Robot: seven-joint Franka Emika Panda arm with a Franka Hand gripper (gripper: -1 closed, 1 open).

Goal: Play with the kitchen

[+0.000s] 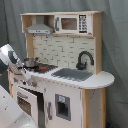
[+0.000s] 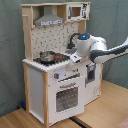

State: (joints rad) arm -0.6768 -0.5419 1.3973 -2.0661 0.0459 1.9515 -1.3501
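Clearly, the tall white and light-wood toy play kitchen stands on a wooden tabletop before a grey curtain. On its white surface a small metal pot sits on the stove, beside the grey sink with a black curved faucet. The white robot arm reaches over the counter at the stove, above the oven door. Whether its fingers are wide or narrow, I cannot tell. A grey hood hangs above the pot.
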